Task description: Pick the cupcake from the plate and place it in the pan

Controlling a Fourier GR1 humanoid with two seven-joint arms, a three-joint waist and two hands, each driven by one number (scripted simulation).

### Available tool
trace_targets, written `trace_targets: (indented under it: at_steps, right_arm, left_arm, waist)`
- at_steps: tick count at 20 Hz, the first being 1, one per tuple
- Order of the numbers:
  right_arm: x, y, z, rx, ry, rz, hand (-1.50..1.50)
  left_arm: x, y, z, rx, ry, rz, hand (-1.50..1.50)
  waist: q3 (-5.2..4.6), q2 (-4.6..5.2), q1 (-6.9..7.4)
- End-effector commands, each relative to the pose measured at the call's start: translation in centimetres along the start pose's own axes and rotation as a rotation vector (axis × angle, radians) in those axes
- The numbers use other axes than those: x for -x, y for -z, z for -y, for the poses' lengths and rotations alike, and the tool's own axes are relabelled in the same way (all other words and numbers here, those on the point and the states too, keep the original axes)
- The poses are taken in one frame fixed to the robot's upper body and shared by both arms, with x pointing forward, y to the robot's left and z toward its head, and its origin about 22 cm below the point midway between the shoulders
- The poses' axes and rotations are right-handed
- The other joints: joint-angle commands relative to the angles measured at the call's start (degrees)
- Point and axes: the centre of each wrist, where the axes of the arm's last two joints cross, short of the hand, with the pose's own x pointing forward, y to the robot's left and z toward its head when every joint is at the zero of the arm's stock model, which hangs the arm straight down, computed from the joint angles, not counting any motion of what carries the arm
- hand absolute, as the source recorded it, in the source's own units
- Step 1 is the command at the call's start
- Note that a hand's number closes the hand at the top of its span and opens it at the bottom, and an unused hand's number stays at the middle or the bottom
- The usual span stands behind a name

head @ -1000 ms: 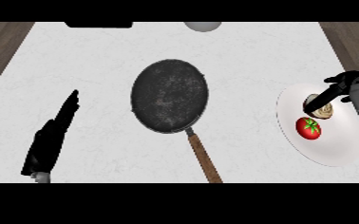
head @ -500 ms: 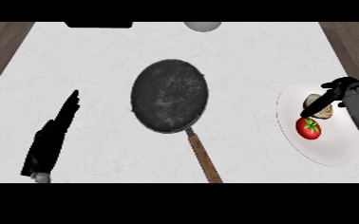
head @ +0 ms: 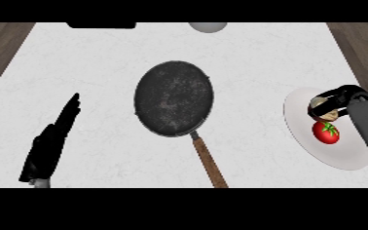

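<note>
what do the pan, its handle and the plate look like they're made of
Pan: dark matte metal, likely cast iron or worn non-stick, judging by the grey speckling and lack of shine. Handle: reddish-brown with faint streaks, which looks like wood. Plate: plain white and smooth, probably ceramic, though plastic can't be ruled out.
</note>
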Motion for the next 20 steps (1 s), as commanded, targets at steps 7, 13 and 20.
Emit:
trace_targets:
  at_steps: [7,13,20]
  right_arm:
    - [0.4,1.1,-1.6,-0.045,0.119,0.063,1.50]
    - [-9.6,-6.4,-5.9,-0.040,-0.674,0.592,1.50]
    - [-9.6,-8.2,-3.1,0.246,-0.825,1.009,1.50]
  left_arm:
    - [-1.3,0.6,2.3,-0.016,0.002,0.007,0.00]
    - [-0.5,0.9,2.1,0.066,0.012,0.039,0.00]
    - [0.0,0.9,0.0,0.029,0.003,0.009,0.00]
  waist:
    - [0.22,0.19,0.09]
    - [0.22,0.95,5.62]
    - [0.33,0.71,2.03]
